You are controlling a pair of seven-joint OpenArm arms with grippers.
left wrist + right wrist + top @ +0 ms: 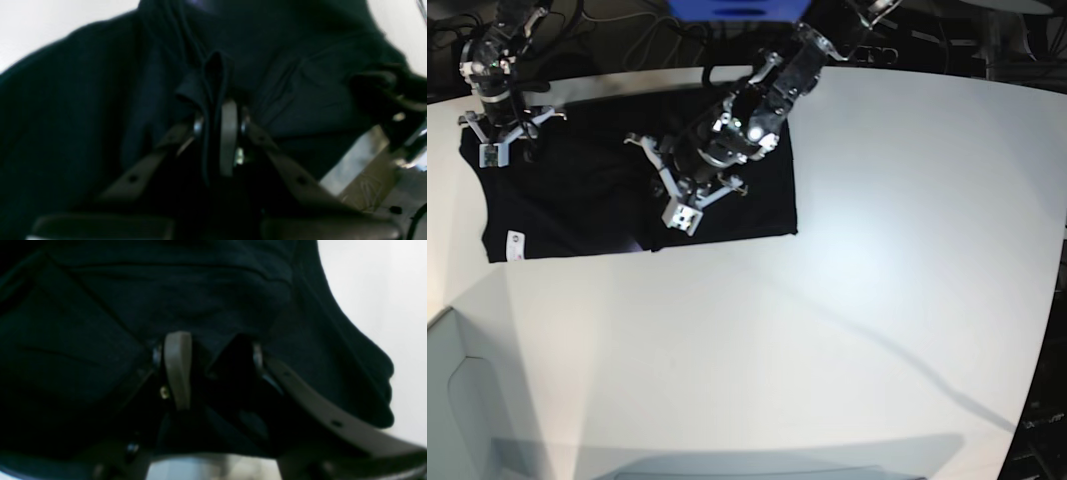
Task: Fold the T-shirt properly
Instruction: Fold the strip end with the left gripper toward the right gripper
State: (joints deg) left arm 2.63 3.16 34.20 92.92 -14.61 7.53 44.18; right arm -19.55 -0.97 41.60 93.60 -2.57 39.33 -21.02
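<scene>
Base view shows a wide white tabletop [857, 300] that takes up nearly the whole picture, bare across its right half and all along the near side, so there is broad open room there. The T-shirt [597, 190] lies at the far left of the tabletop as a flat black rectangle. Its near edge runs almost straight from left to right, its right edge ends in a clean corner, and its left edge sits close to the tabletop's left rim. A small white tag [515, 243] shows at the near left corner of the cloth.

The left arm reaches in from the far side, slanting down over the right part of the shirt, and the left gripper [218, 116] is closed tight on an upright pinch of black T-shirt cloth between its pale fingers [228, 133]. The right arm stands over the far left corner of the shirt. The right gripper [210, 353] has its jaws well apart, with dark folds of the shirt lying against and between them; whether it actually holds the cloth cannot be told.
</scene>
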